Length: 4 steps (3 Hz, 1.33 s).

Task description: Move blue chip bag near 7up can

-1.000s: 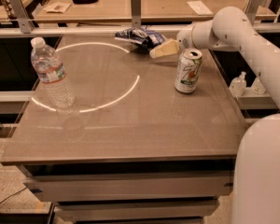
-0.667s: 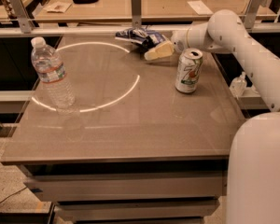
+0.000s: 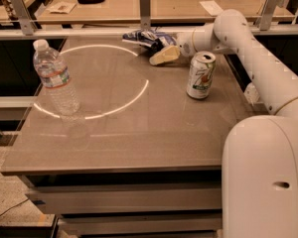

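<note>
7up can: upright, right side of table, mid-depth
water bottle: upright, left side, well apart from can
gripper: beyond can, low over table, just beside bag; grip state cannot tell
blue chip bag: crumpled, far edge, centre

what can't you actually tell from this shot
- Camera view: the end effector is at the table's far edge beside the blue chip bag. It covers the bag's right end, so that end cannot be seen.
- The near right corner of the table is hidden by the robot's body.
- That body is cut off by the right and bottom edges.
- The far side of the 7up can faces away.
</note>
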Available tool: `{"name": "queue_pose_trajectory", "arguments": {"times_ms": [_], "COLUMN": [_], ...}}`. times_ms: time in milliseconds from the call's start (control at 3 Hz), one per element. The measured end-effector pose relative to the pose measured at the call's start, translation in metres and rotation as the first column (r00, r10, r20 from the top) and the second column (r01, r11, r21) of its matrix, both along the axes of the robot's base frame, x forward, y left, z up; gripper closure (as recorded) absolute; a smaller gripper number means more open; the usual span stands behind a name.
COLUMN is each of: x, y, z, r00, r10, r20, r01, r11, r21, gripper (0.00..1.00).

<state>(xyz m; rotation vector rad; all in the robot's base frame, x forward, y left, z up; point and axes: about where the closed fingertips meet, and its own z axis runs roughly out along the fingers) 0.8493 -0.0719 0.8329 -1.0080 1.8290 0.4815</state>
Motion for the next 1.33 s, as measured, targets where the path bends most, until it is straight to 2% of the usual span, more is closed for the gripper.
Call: {"name": "queue_pose_trajectory", "arguments": {"times_ms": [333, 667, 1333], "x": [0.0093, 0.0155, 0.0145], "y": [0.0033, 0.0024, 0.0013], "z": [-0.0009, -0.0012, -0.0007], "r00": [0.9998, 0.9975, 0.996], "r10": [-0.016, -0.065, -0.083], "r20": [-0.01, -0.025, -0.032], "r01": [0.016, 0.064, 0.08], "r11": [0.999, 0.996, 0.992], "r21": [-0.031, -0.07, -0.094], "gripper": [0.0, 0.17, 0.64]}}
